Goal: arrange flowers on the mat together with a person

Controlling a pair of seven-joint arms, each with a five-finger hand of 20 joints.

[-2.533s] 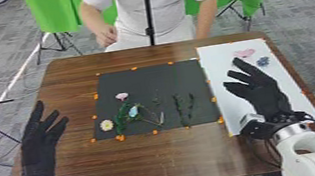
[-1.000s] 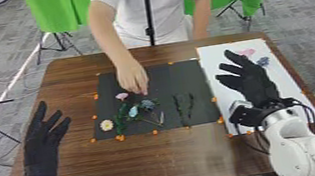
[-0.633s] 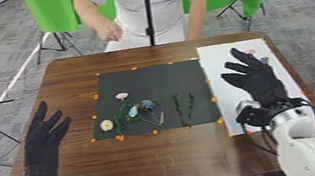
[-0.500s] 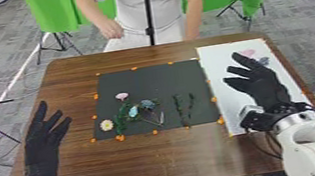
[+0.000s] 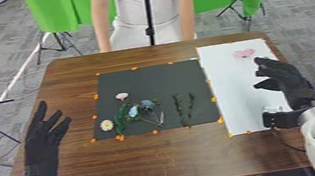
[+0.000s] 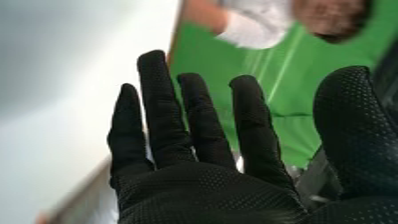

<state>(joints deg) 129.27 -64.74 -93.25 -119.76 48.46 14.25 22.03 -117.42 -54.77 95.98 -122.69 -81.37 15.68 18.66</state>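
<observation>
In the head view my right hand (image 5: pixel 289 79) is over the right part of the white mat, fingers extended, holding nothing; the right wrist view shows the same hand (image 6: pixel 213 192) with straight fingers and thumb apart. My left hand (image 5: pixel 44 143) stays open above the table's left side. On the dark mat (image 5: pixel 148 82) lie a pink flower (image 5: pixel 122 96), a white flower with a yellow centre (image 5: pixel 106 125), a bluish flower (image 5: pixel 147 103), a pale blue one (image 5: pixel 133 112) and green stems (image 5: pixel 183 110). A pink flower (image 5: pixel 244 53) lies on the white mat (image 5: pixel 229 83).
Orange tabs (image 5: pixel 214 99) line the mats' edges on the brown table (image 5: pixel 165 160). Across it stands a person (image 5: pixel 146 12) with both arms down, behind a thin black pole.
The person's hand reached over the dark mat and withdrew; the bluish flower now lies there. My right hand has moved right, its palm turned. The left hand is still.
</observation>
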